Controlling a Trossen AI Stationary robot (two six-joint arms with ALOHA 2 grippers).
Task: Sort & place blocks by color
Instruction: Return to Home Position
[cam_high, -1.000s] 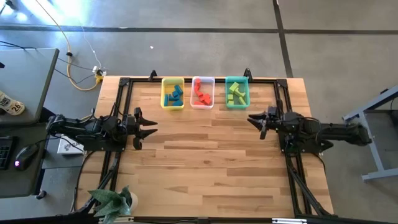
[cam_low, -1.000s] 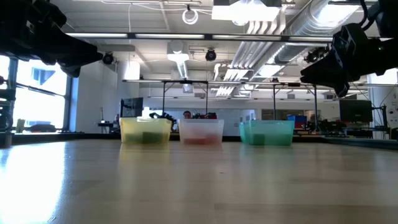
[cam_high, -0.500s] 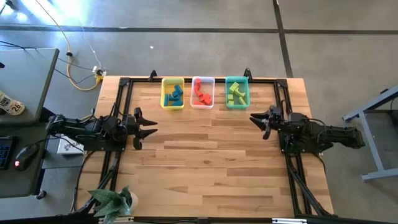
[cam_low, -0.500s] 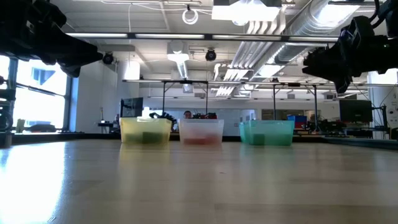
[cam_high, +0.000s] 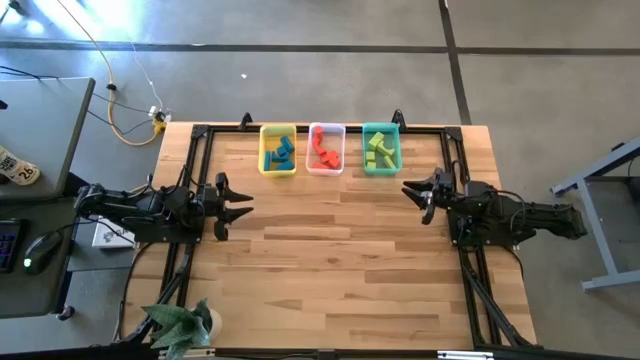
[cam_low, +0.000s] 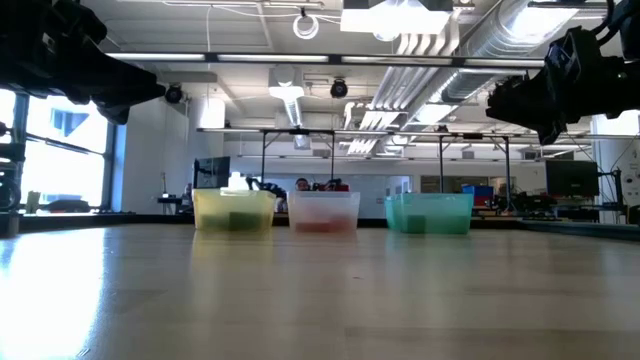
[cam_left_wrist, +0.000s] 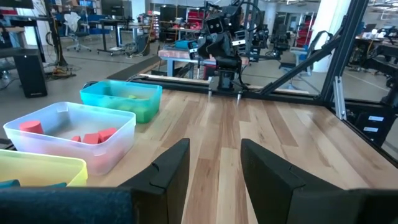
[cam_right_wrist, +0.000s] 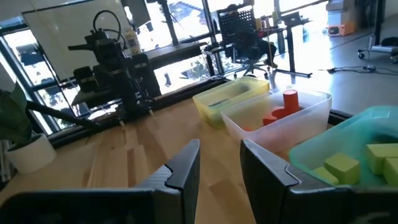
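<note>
Blue blocks (cam_high: 281, 152) lie in the yellow bin (cam_high: 264, 150), red blocks (cam_high: 325, 152) in the clear bin (cam_high: 312, 135), and green blocks (cam_high: 378, 150) in the teal bin (cam_high: 395, 140). The three bins stand in a row at the table's far edge. My left gripper (cam_high: 245, 204) hovers level over the table's left side, open and with nothing in it (cam_left_wrist: 214, 149). My right gripper (cam_high: 410, 193) hovers level over the right side, just on the near side of the teal bin. It is also open, with nothing between its fingers (cam_right_wrist: 221, 149).
A black metal frame (cam_high: 200, 130) runs around the table's left, far and right edges. A potted plant (cam_high: 180, 322) stands at the near left corner. The wooden tabletop (cam_high: 330, 260) spreads between the two arms on the near side of the bins.
My right gripper has drawn back a little toward the table's right edge and risen slightly, tipping up toward level. Its finger gap is unchanged.
</note>
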